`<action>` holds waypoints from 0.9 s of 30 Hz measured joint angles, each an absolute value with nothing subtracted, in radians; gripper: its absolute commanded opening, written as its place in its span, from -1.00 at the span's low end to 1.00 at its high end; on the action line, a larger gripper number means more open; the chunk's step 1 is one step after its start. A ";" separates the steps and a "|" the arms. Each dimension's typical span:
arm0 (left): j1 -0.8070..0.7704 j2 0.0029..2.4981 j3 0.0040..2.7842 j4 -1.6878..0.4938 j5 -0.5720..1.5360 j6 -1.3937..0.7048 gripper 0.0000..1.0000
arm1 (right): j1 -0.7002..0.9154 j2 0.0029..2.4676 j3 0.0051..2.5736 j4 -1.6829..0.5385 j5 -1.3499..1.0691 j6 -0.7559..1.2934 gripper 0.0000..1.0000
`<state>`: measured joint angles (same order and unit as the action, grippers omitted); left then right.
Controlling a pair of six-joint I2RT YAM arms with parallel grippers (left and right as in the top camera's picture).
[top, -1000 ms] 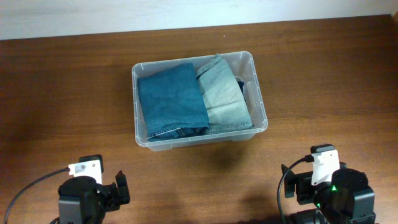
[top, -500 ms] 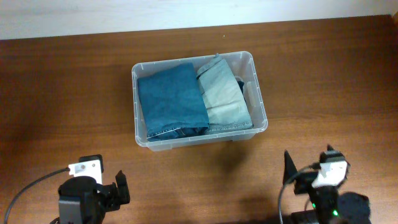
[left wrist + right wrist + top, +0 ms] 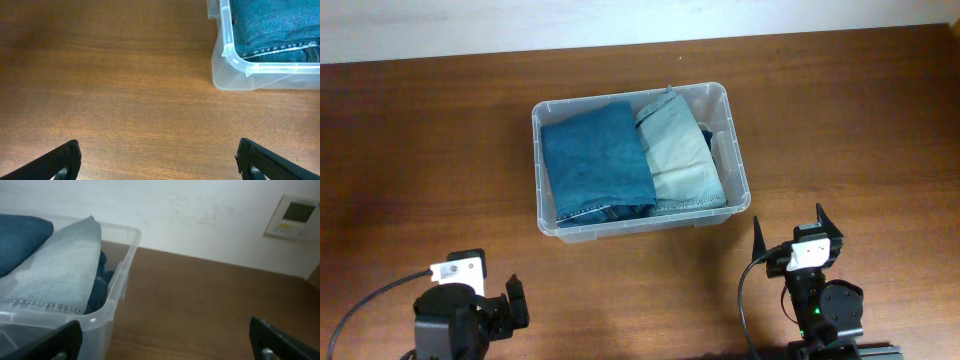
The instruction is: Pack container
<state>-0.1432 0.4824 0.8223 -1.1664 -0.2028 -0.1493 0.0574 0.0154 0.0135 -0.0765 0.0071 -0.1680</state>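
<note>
The clear plastic container (image 3: 741,172) stands at the table's middle. Inside lie folded dark blue jeans (image 3: 595,160) on the left and folded light blue jeans (image 3: 680,155) on the right, with a dark garment (image 3: 709,134) against the right wall. My left gripper (image 3: 160,161) is open and empty, low over bare wood, with the container's front left corner (image 3: 227,50) ahead to its right. My right gripper (image 3: 788,228) is open and empty, just in front of the container's front right corner. The right wrist view shows that gripper (image 3: 165,342) beside the container's rim (image 3: 122,275) and the light jeans (image 3: 60,265).
The wooden table (image 3: 840,110) runs to a white wall at the back. A white wall panel (image 3: 295,215) hangs on that wall at the far right. The left arm's wrist (image 3: 455,310) sits at the front left edge.
My right arm has swung from the front right corner leftward and forward, towards the container's front right corner, fingers spread. The left arm and the container's contents have not moved.
</note>
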 measured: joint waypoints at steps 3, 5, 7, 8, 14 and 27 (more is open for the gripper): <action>-0.143 0.482 0.822 -1.167 -0.202 -0.149 0.99 | 0.057 0.016 0.014 -0.076 0.007 -0.170 0.97; -0.143 0.482 0.822 -1.167 -0.203 -0.149 0.99 | 0.057 0.016 0.014 -0.077 0.007 -0.170 0.97; -0.143 0.482 0.822 -1.167 -0.203 -0.149 0.99 | 0.057 0.016 0.014 -0.077 0.007 -0.170 0.97; -0.143 0.482 0.823 -1.167 -0.203 -0.149 0.99 | 0.057 0.016 0.014 -0.077 0.007 -0.171 0.97; -0.143 0.482 0.822 -1.167 -0.202 -0.149 0.99 | 0.057 0.016 0.014 -0.076 0.007 -0.173 0.97; -0.143 0.482 0.822 -1.166 -0.203 -0.149 0.99 | 0.057 0.016 0.014 -0.077 0.007 -0.180 0.97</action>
